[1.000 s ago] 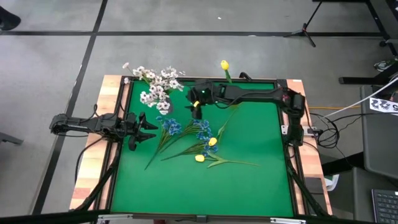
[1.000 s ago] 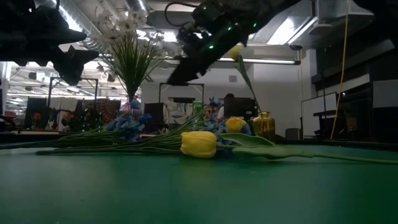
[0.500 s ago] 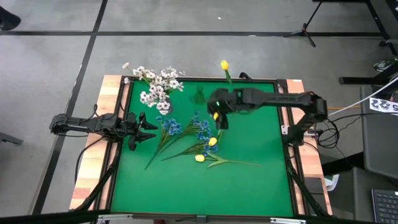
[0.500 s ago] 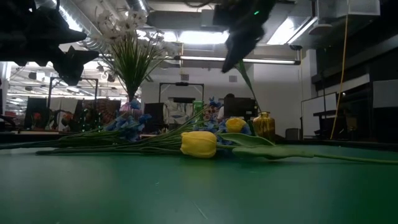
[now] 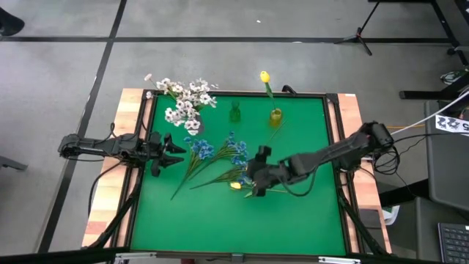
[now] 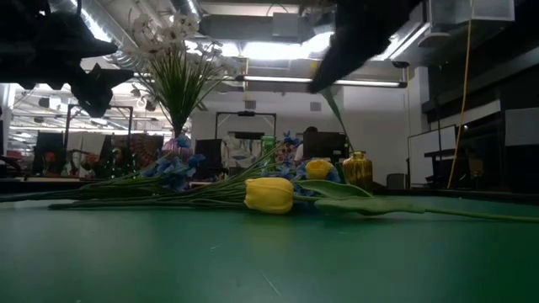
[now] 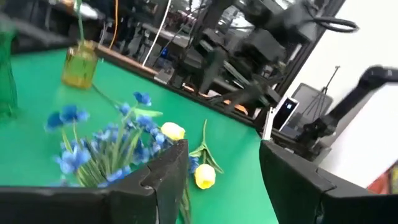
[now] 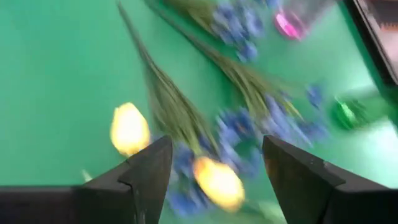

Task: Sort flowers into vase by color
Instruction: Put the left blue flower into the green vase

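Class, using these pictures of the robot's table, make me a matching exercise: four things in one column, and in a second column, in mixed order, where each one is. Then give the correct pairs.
Things:
1. white flowers
2. yellow vase
3. right gripper
4. left gripper

Places:
A. at the table's left edge, open, holding nothing
B. standing at the table's far edge, holding one yellow flower
C. at the table's far left corner, blossoms reaching past the edge
D. open over the yellow flowers lying on the mat

Pairs: 1-C, 2-B, 3-D, 4-A
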